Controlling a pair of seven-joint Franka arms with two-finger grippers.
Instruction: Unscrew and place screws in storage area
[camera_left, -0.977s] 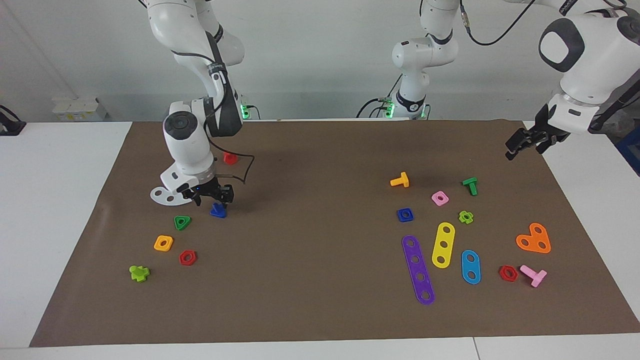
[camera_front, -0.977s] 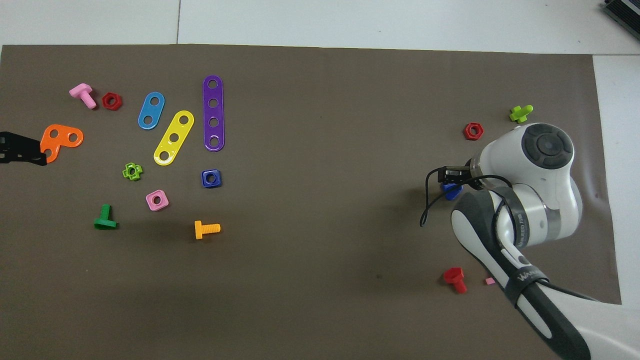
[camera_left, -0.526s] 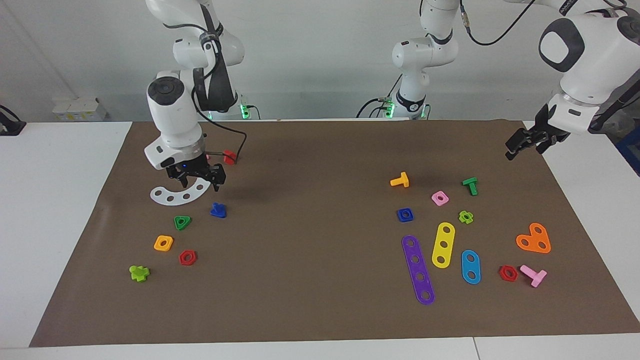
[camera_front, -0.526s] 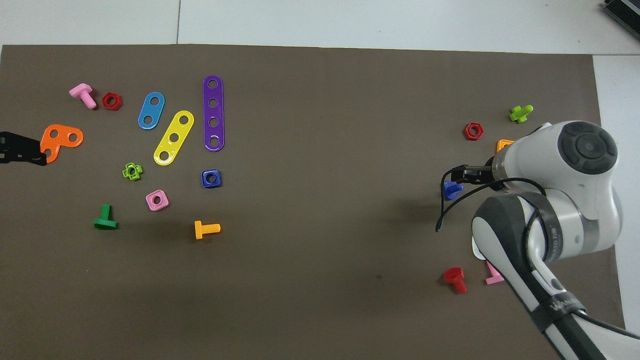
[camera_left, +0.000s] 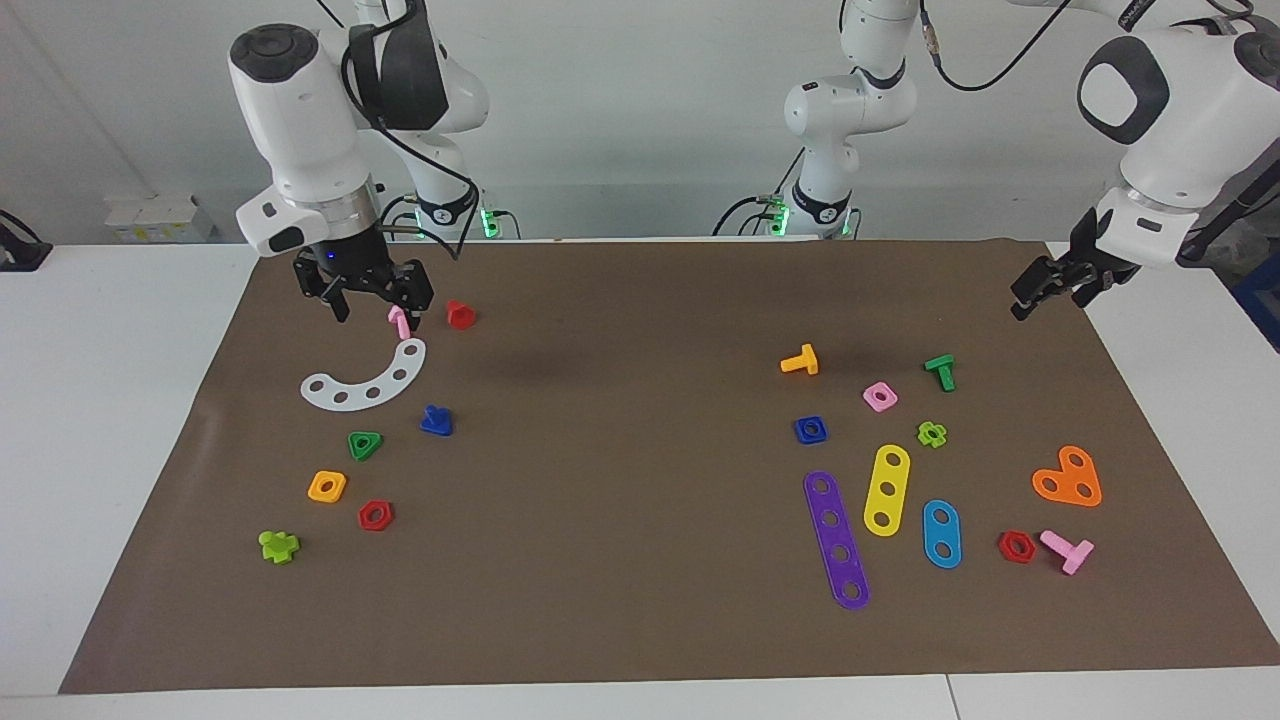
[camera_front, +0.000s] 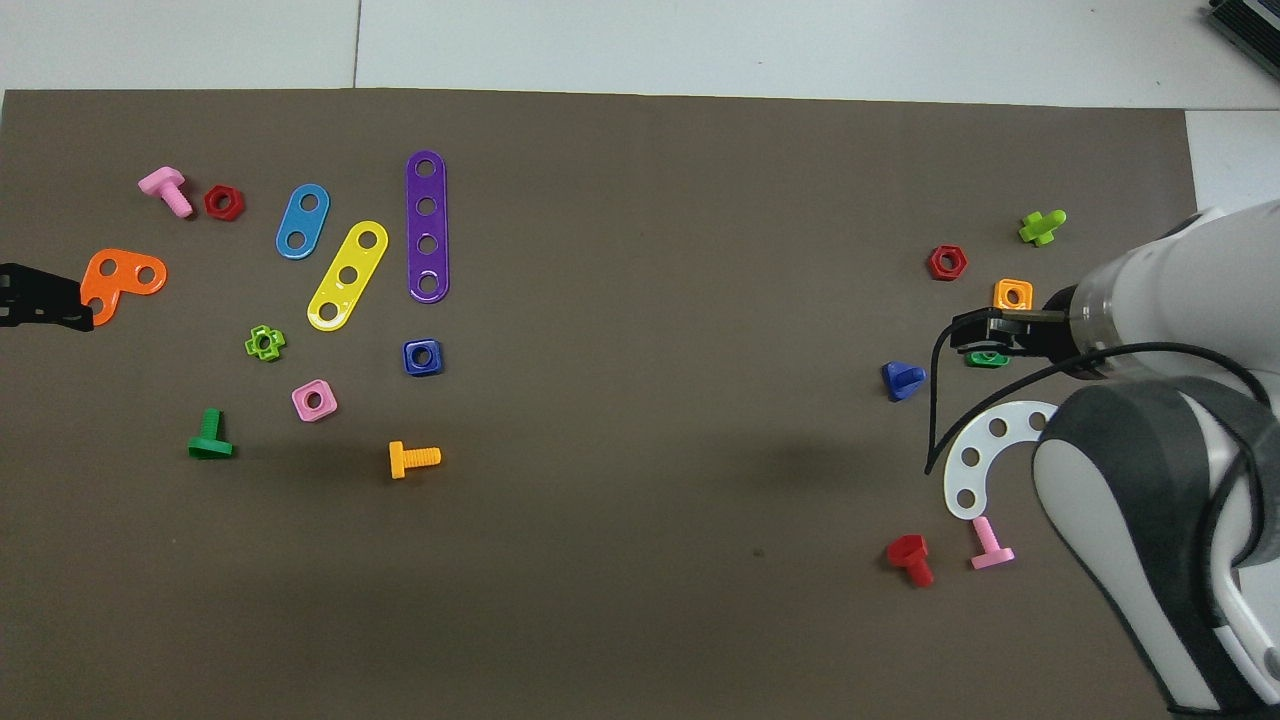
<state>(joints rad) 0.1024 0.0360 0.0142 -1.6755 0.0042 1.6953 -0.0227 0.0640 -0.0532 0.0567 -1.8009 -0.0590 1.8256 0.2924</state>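
Note:
The blue screw lies free on the brown mat in the storage area, beside the white curved strip. It also shows in the overhead view, next to the strip. My right gripper hangs open and empty, high above the mat, over the strip's end near a pink bolt. In the overhead view the right gripper covers the green nut. My left gripper waits in the air over the mat's edge at the left arm's end.
A green triangular nut, an orange nut, a red nut and a lime piece lie near the screw. A red bolt lies nearer the robots. Purple, yellow and blue strips lie toward the left arm's end.
My right gripper has risen almost straight up from the blue screw, leaving it on the mat. The white strip is now uncovered. The left arm has not moved.

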